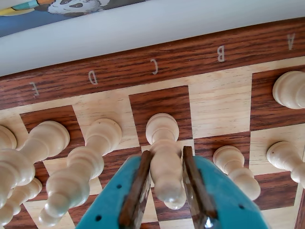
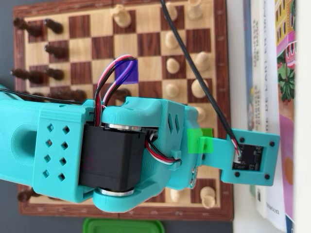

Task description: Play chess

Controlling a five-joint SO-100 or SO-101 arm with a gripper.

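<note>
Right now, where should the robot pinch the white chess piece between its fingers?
Around the narrow stem of the white chess piece, below its round head. It stands upright, so coming straight down from above works; the gripper already has one finger on each side.

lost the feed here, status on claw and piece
Claw opening around a light piece, C file. Piece upright on the board. Light neighbours close on both sides.

pincer (image 1: 167,200) opening around white bishop (image 1: 164,157), c-file
</note>
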